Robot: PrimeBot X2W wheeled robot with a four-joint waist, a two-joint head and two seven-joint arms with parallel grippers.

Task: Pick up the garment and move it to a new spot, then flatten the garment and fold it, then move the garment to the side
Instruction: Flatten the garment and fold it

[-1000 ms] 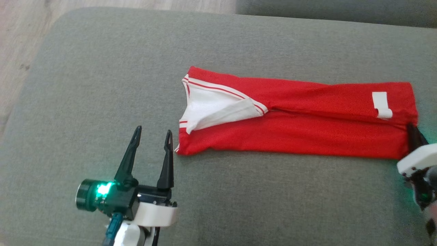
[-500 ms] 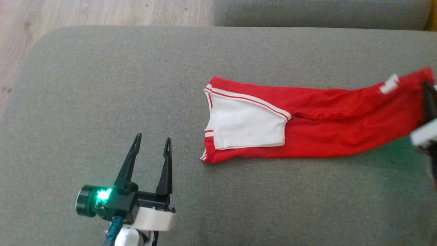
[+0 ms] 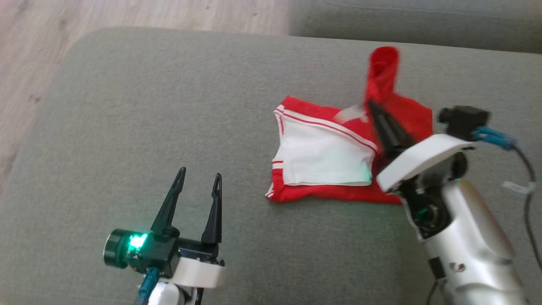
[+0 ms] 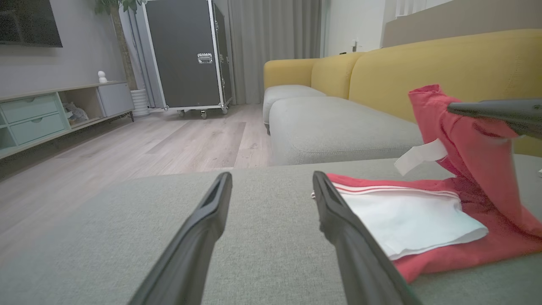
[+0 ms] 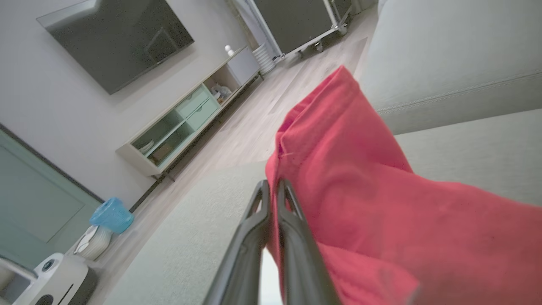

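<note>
Right fingers (image 3: 383,126) raised, pinching garment (image 3: 326,159) (end aloft)

The garment (image 3: 326,161), red with a white panel and white-and-red striped trim, sits on the right half of the grey cushion (image 3: 169,106). Its left end lies flat on the cushion. Its right end stands raised above the cushion in a loose upright fold, with a white tag showing.

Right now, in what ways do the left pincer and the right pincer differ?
The left pincer is open and holds nothing; the right pincer is shut on the red garment. The left pincer hovers beside the garment over bare cushion; the right pincer holds one end raised. Both have two long dark fingers.
</note>
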